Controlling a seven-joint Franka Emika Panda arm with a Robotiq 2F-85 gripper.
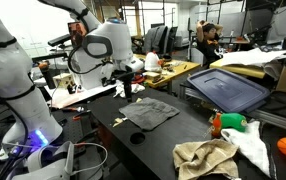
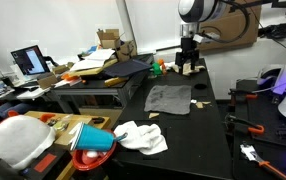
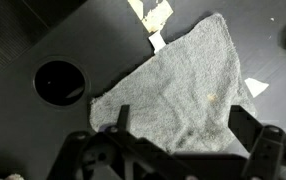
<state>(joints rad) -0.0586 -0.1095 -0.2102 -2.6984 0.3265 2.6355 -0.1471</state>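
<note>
Grey towel [image 3: 188,90] lies flat on the black counter [image 3: 73,25], at the centre of the wrist view, just above the hand [image 3: 180,145]. Its long axis runs from lower centre to upper right. Jaws stand wide, holding nothing.

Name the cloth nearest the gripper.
The flat grey cloth, just below the open gripper; the beige towel and white cloth lie crumpled farther off.

Your claw [image 3: 178,150] is blurred and cut off at the wrist view's bottom edge, hiding the near edge of the grey cloth [image 3: 183,85].
</note>
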